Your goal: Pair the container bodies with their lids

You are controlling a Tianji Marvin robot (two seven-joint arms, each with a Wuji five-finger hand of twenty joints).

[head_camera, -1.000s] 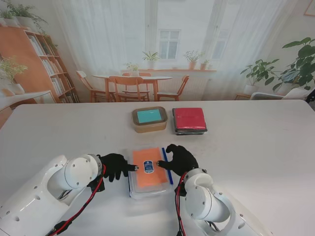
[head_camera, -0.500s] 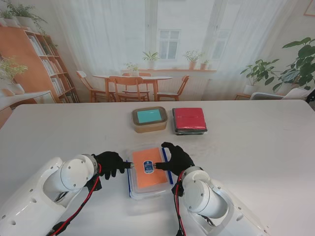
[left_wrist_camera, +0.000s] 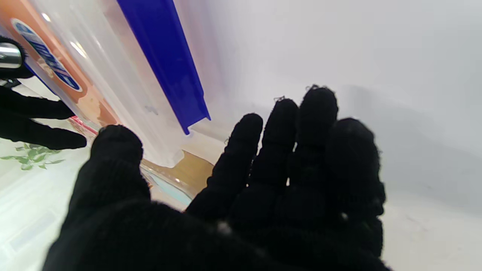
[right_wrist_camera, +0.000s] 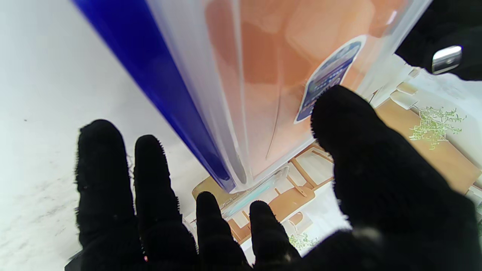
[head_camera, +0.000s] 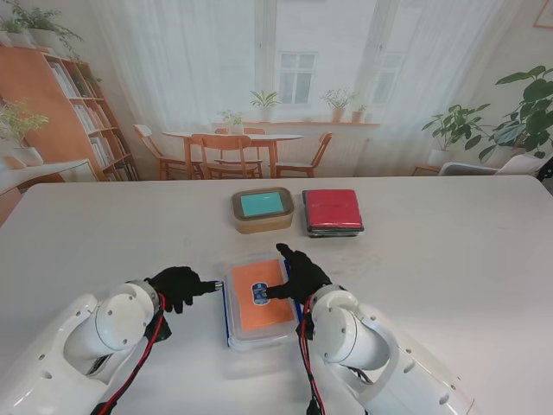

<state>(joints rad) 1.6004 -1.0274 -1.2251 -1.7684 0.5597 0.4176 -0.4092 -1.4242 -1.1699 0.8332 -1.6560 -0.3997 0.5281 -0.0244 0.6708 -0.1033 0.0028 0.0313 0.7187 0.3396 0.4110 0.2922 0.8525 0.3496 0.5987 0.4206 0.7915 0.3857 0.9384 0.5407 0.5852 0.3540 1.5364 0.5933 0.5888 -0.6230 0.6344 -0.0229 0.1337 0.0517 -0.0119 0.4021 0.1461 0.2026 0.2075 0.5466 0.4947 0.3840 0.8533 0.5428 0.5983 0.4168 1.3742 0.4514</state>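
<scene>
On our white table (head_camera: 449, 259), left to right: our left hand (head_camera: 179, 286) lies empty, fingers loosely spread, just beside the orange-lidded container (head_camera: 257, 309); our right hand (head_camera: 296, 275) rests spread on its lid. Farther off sit a teal-lidded container (head_camera: 262, 208) and red-lidded container (head_camera: 333, 211). Bookshelf (head_camera: 60, 112) left, plants (head_camera: 518, 112) right.

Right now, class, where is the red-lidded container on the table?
In the stand's view, the red-lidded container sits far from me, just right of the teal-lidded container, beyond the orange-lidded container.
</scene>
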